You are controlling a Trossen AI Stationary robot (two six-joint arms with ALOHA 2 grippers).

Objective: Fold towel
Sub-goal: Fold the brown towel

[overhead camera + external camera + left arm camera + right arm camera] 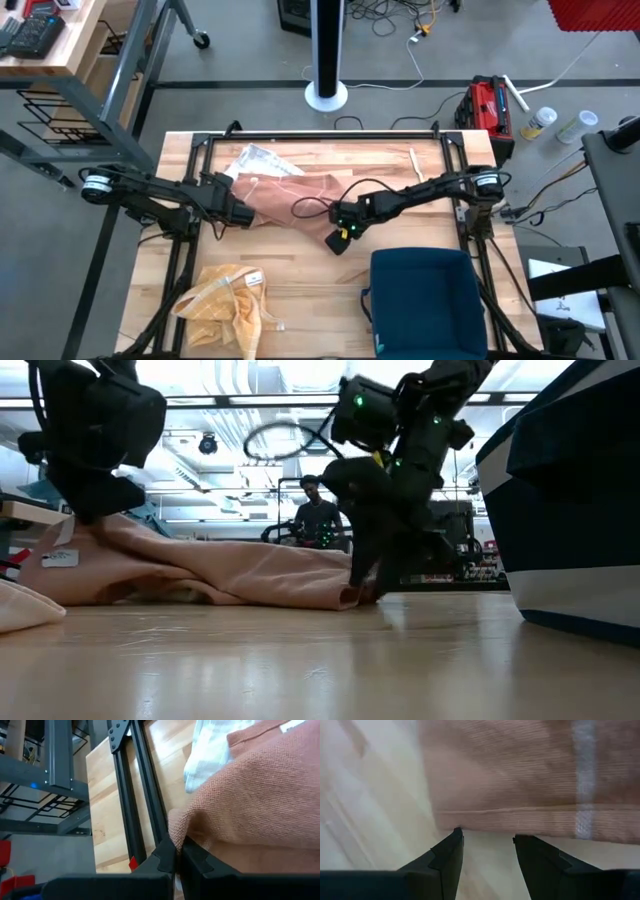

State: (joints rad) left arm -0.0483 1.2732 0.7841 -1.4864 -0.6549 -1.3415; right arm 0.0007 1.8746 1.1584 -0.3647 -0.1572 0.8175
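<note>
The left claw [176, 857] is clenched on one edge of the pink knitted towel [290, 200], while the right claw [485, 845] stands released at its hem on the wooden worktop [310, 275].

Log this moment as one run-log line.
left gripper: shut on pink knitted towel | right gripper: open at towel's hem | fold not yet done

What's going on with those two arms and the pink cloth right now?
Left gripper shut on pink towel edge. Right gripper open at its hem. Nothing in the way.
</note>
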